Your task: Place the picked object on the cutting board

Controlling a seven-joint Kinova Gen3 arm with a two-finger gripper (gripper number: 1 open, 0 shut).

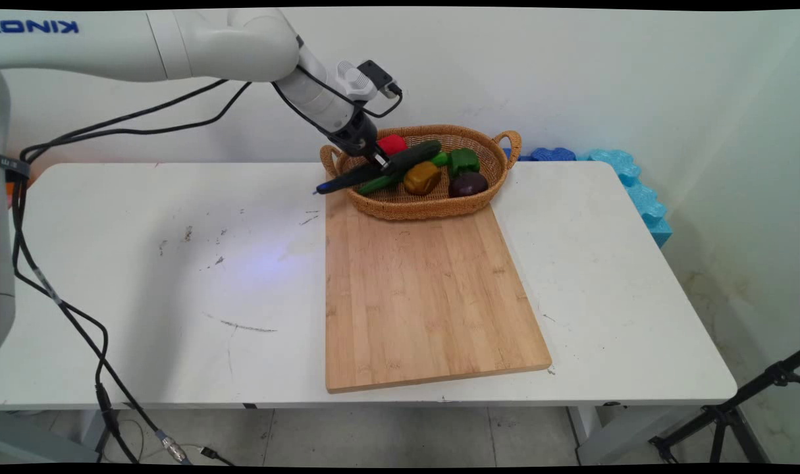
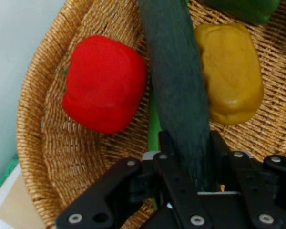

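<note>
My gripper is down in the left part of a woven basket, shut on a long dark green cucumber. The cucumber lies slanted, and its left end sticks out over the basket's rim. In the hand view the cucumber runs up between the two fingers of the gripper. A red pepper lies to its left and a yellow pepper to its right. Under the cucumber a lighter green piece shows. The basket wall curves round the left side.
The basket also holds a red pepper, a yellow pepper, a green pepper and a dark purple vegetable. A bamboo cutting board lies in front of the basket. Blue foam sits beyond the table's right rear edge.
</note>
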